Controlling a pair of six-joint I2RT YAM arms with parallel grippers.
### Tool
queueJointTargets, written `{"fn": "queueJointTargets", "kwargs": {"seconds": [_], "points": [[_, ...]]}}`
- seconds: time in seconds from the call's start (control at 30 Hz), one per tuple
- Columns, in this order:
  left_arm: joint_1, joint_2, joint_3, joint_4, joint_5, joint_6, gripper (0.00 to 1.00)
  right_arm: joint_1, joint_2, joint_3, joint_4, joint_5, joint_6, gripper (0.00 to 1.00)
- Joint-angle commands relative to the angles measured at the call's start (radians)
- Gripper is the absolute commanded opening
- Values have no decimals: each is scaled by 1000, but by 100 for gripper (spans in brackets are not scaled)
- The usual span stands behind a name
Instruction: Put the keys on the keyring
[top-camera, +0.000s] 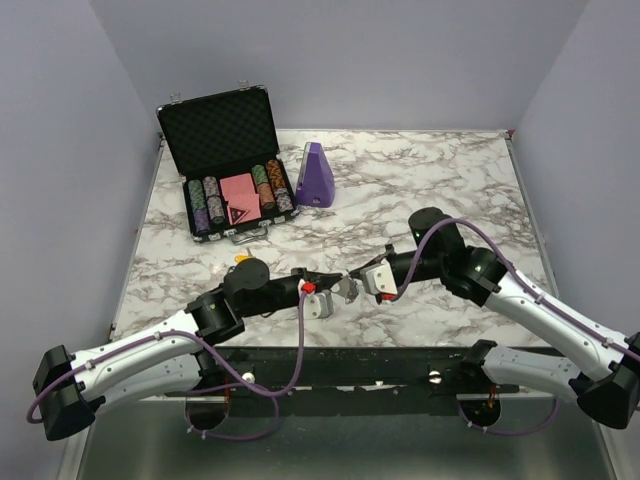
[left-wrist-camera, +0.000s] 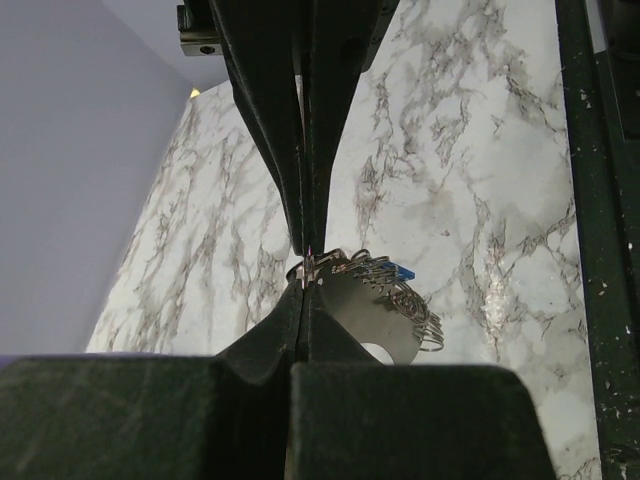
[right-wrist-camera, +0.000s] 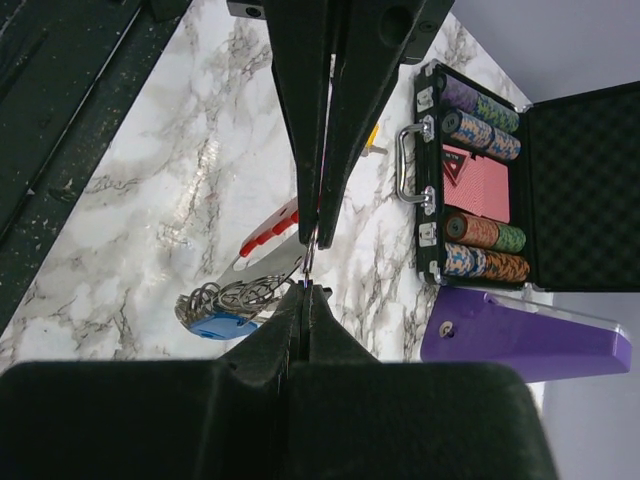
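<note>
Both jaws closed: left gripper (left-wrist-camera: 305, 265) pinches keyring (right-wrist-camera: 268, 233), right gripper (right-wrist-camera: 308, 265) pinches keys (right-wrist-camera: 225, 305), over desk (top-camera: 430, 170)

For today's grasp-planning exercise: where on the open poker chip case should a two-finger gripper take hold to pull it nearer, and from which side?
Grip the silver handle on the front wall of the poker chip case, coming from the near side. It looks like the one slim bar sticking out that way. The lid stands open behind, and chips fill the inside.
</note>
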Motion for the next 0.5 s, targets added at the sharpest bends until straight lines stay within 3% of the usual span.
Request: {"fn": "queueJointTargets", "kwargs": {"seconds": [0.0,0.47], "points": [[-6,-22,-2,78,36,-35,0,11,-53,-53,62,13,-42,0],[-6,-16,-4,104,52,-74,0,9,-96,-73,105,-6,-50,0]]}}
